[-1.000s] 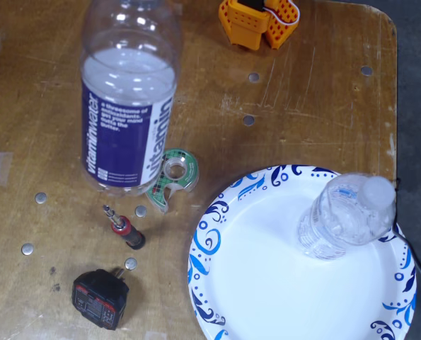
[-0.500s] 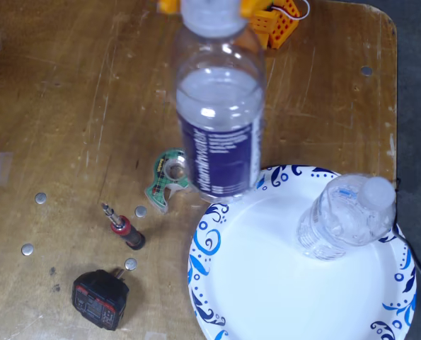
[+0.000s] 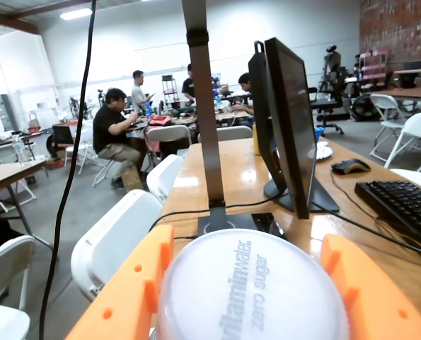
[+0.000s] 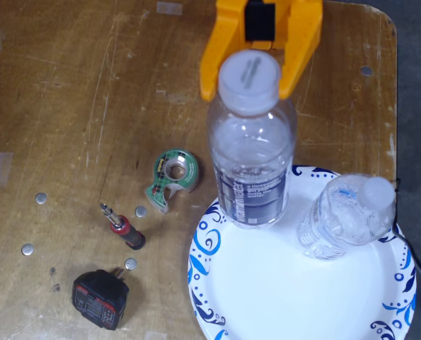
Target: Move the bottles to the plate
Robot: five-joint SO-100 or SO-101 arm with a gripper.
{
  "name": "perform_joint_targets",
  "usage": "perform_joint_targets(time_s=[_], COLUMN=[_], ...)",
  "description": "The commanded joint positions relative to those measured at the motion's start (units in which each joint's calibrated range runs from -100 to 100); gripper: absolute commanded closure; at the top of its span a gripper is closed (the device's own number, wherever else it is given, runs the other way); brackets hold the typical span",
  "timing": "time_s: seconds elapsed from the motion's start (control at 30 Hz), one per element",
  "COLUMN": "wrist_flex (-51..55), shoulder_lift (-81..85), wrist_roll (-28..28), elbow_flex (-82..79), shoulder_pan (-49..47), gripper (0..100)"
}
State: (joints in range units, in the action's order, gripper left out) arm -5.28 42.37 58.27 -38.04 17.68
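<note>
Tabletop (image 4: 68, 85), brown wood, scratched, set with small round metal discs, seen from above in the fixed view. Left side: black plug-like block (image 4: 100, 299) near the lower edge; short red-and-black screwdriver bit (image 4: 124, 231) just above it; green tape dispenser (image 4: 172, 177) further right, lying apart from the plate's rim. Centre: taller bottle (image 4: 251, 152), clear, white cap, dark-lettered label, held upright with its lower end over the upper-left rim of the plate (image 4: 267, 283) (whether it touches the plate cannot be told). Orange end effector (image 4: 248, 88) is closed on this bottle's cap, one finger on each side. In the wrist view the same white cap (image 3: 252, 290), printed "vitaminwater zero sugar", fills the lower middle between the two orange fingers (image 3: 129, 297). Right: smaller bottle (image 4: 344, 216), clear, pale label, white cap, standing on the plate's upper-right part, near the taller one but apart from it.
</note>
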Motion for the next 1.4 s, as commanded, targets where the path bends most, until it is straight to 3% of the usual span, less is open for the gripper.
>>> perform_joint_targets(time_s=[0.0, 0.4, 0.9, 1.37], wrist_flex=[-4.6, -11.4, -30.9, -31.7], shoulder_lift=[-3.8, -16.9, -28.2, -31.4], wrist_roll=[0.1, 0.1, 0.2, -1.1], elbow_flex=[0.4, -1.1, -6.3, -7.5], shoulder_pan=[-0.2, -1.1, -4.6, -4.6], gripper=[86, 86, 87, 86])
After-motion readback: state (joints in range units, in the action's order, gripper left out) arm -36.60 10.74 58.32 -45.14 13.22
